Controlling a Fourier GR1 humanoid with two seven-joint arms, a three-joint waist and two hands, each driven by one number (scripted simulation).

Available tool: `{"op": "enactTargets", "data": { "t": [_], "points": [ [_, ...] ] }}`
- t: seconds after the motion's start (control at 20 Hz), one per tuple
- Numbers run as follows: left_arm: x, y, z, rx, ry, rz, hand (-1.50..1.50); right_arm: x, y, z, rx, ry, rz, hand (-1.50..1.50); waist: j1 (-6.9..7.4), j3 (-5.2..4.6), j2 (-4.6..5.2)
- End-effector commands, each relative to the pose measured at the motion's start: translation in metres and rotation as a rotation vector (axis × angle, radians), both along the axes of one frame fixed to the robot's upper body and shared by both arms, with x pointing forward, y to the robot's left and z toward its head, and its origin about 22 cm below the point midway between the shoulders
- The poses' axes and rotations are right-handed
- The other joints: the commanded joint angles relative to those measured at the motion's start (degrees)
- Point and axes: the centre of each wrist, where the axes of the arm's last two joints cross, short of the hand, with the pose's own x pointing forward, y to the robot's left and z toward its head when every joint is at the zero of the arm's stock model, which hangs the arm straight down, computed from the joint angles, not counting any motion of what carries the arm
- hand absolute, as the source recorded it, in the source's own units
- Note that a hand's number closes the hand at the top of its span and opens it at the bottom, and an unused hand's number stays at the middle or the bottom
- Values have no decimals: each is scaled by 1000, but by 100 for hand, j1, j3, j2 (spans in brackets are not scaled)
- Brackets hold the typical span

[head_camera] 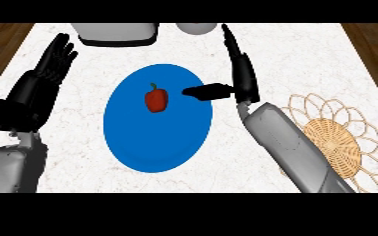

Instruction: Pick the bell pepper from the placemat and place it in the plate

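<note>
Two hands show over our white marbled counter (295, 55). The pepper (156, 99), red with a small green stem pointing up-frame, lies on the blue plate (140, 145) at the centre of the frame, a little above the plate's middle, and nothing touches it. Our right hand (240, 72) sits just right of the plate's upper edge: its fingers (230, 42) stretch straight toward the top of the frame, and its thumb (203, 91) juts left over the plate's rim, its tip near the pepper but apart from it. That hand holds nothing. Our left hand (52, 65) rests at the left edge of the frame, fingers up and spread, also with nothing in it. The woven mat (339, 140), tan at its core with a lacy looped border, lies at the lower right, partly hidden behind our right forearm (291, 147). At the top of the frame we see a grey rectangular thing (118, 32) on a dark base and, right of it, a grey rounded thing (196, 28), both cut off by the edge.
</note>
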Motion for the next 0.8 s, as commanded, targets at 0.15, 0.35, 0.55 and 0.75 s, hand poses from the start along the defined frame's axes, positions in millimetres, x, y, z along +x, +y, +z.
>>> {"op": "enactTargets", "data": {
  "t": [0.15,0.35,0.55,0.75],
  "points": [
    [-3,8,3,3,-9,11,0,-19,-85,7,-34,-34,31,-150,-45,-2,-9],
    [11,7,-17,0,3,9,0,-15,-125,7,-41,-34,25,-150,-35,-3,7],
    [11,-6,-6,3,1,-1,0,-35,-141,-19,-63,-22,35,-150,-20,-2,4],
    [12,-13,6,4,12,4,0,-44,-173,-10,-132,-65,-13,-150,-34,-2,-3]
  ]
}}
